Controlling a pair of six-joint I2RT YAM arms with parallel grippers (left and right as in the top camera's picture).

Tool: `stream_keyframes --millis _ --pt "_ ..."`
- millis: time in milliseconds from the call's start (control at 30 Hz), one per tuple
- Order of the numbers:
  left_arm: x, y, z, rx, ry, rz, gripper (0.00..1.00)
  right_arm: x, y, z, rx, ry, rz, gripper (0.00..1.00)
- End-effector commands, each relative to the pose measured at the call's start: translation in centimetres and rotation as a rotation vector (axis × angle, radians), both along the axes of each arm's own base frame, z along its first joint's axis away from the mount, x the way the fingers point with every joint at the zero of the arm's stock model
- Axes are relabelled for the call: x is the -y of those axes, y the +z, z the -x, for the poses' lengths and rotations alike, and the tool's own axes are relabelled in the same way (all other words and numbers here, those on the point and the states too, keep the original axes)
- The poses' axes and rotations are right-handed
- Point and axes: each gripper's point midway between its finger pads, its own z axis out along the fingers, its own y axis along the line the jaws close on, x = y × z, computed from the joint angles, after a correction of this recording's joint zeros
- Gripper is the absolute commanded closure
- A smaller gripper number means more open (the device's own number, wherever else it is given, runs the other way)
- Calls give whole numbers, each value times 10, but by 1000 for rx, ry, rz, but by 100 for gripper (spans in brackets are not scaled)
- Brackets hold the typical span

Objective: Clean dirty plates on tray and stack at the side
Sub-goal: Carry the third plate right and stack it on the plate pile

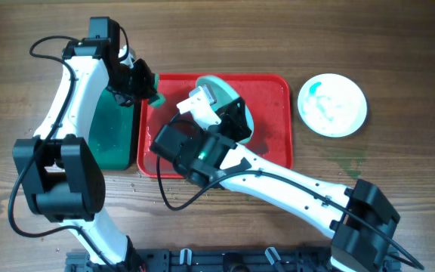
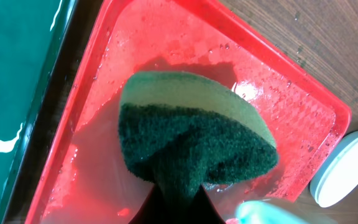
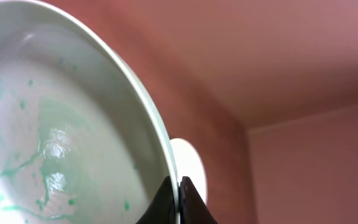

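Overhead view, clock directions taken from it.

Table (image 1: 399, 45): brown wood planks. Fine specks lie on the wood off the trays' 6 o'clock edges.

Left arm (image 1: 78, 83): white and black, rises along the 9 o'clock side and bends in toward the trays.

Right arm (image 1: 293, 185): comes in from 5 o'clock and reaches across the 6 o'clock rim of the red tray.

Red tray (image 1: 274, 113): sits at centre, a little toward 12 o'clock. Its floor is wet, with droplets and a film of water in the left wrist view (image 2: 166, 37).

Green tray (image 1: 112, 128): dark and glossy, just beside the red tray's 9 o'clock rim. The edges run parallel; I cannot tell if they touch.

Held plate (image 1: 229, 98): white with a pale aqua rim, tilted up over the 12 o'clock half of the red tray. Its face carries thin teal smears and dots (image 3: 55, 124).

Loose plate (image 1: 332, 105): flat on the table at 3 o'clock of the red tray, apart from the rim. There are teal streaks on its 9 o'clock half.

Sponge (image 2: 194, 134): dark green scrub face with a yellow-green back. It hangs over the red tray's 10 o'clock corner.

Left gripper (image 1: 146, 87): pressed together on the sponge, which bulges around the pinch.

Right gripper (image 3: 179, 190): dark fingertips (image 3: 165, 200) pinch the held plate's rim, one on each face.
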Motion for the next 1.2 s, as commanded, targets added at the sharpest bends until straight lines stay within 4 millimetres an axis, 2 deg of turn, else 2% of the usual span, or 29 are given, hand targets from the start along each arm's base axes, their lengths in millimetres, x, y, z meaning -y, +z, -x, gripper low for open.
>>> stream_keyframes --millis 0,33,67,133,200,233,267,333,400,467,500,533,600,633,700,767,833,900,933,967,1000,1067,1100,1133,1167 --pt "1 -1 5 -6 -21 -10 96 4 -30 4 -213 -7 -133 96" --pt "1 -1 5 -8 -21 -10 96 15 -26 0 -186 -42 -122 96" --pt "1 -1 5 -8 -21 -10 96 34 -9 -8 -70 -119 -94 95" --pt "1 -1 5 -8 -21 -10 96 67 43 -20 238 -216 30 96" --pt "1 -1 6 -13 -21 -10 96 70 52 -20 275 -220 34 96" --pt "1 -1 7 -17 -21 -10 96 69 49 -19 252 -221 9 96" --pt "1 -1 8 -20 -21 -10 96 70 35 -20 181 -233 -41 96" --pt "1 -1 8 -20 -21 -10 96 77 -7 -19 -52 -275 -165 96" --pt "1 -1 8 -20 -21 -10 96 92 -37 -23 -239 -348 -320 96" --pt "0 -1 5 -8 -20 -16 96 111 -46 -37 -409 -359 -540 96" --pt "-1 -1 4 -4 -19 -21 96 131 -37 -49 -437 -361 -692 96" --pt "-1 -1 4 -3 -19 -21 96 162 -26 -63 -420 -395 -847 96" --pt "-1 -1 1 10 -19 -21 96 207 -25 -78 -401 -443 -979 96" --pt "-1 0 -2 23 -19 -21 96 234 -31 -84 -392 -477 -1042 96" --pt "-1 0 -5 36 -19 -22 96 300 -60 -82 -362 -633 -1129 96" --pt "-2 0 -5 36 -18 -25 96 331 -95 -71 -402 -728 -1166 96" --pt "-2 1 -7 42 -18 -25 96 337 -128 -60 -468 -781 -1161 96" --pt "-2 1 -9 51 -18 -25 96 330 -162 -55 -522 -820 -1170 93" --pt "-3 0 -9 51 -17 -37 96 322 -178 -49 -563 -847 -1166 78" --pt "-5 0 -9 52 -18 -45 96 322 -183 -48 -576 -854 -1159 72" --pt "-9 -1 -9 52 -13 -70 96 322 -182 -49 -573 -855 -1161 64" --pt "-14 -1 -8 36 25 -63 96 311 -157 -57 -584 -809 -1204 43" --pt "-24 3 -4 11 81 -54 96 298 -133 -68 -583 -743 -1220 39" --pt "-39 7 2 -3 118 -63 96 276 -107 -82 -584 -632 -1208 30" --pt "-55 8 9 -40 180 -89 96 256 -90 -90 -589 -554 -1182 24"
